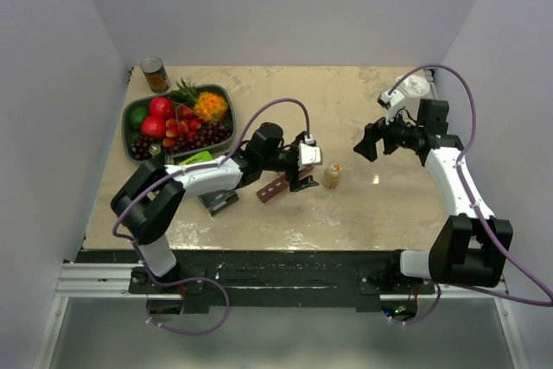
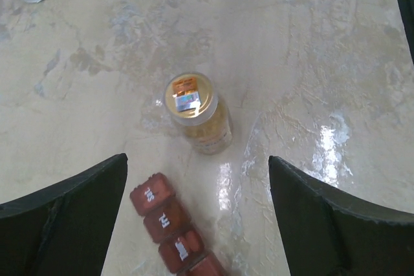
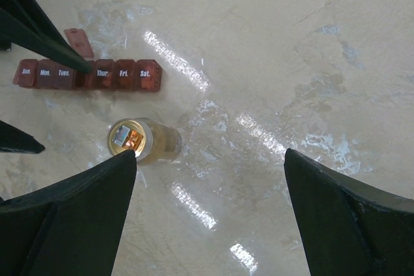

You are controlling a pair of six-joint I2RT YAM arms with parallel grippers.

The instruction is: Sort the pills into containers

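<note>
red containers (image 3: 123, 74) partly behind left tool (image 1: 304, 175)

A robotics test cell is showing its workings: the left arm (image 1: 203, 179) and the right arm (image 1: 445, 170), both white and black, are sitting bolted to a black base plate (image 1: 285, 278) on an aluminium rail (image 1: 95, 281) at the near edge of a marbled beige surface (image 1: 363, 209), with purple cables (image 1: 432, 66) looping off their joints. Plain pale walls (image 1: 285, 6) are boxing the surface in on three sides, while a jumble of unrelated props is lying across it: a dark bowl of fruit (image 1: 126, 127), a tin can (image 1: 155, 74), a crumpled white cloth or bag, a dark red pill strip (image 1: 273, 188) and a small clear bottle of pills (image 1: 333, 175).
</note>
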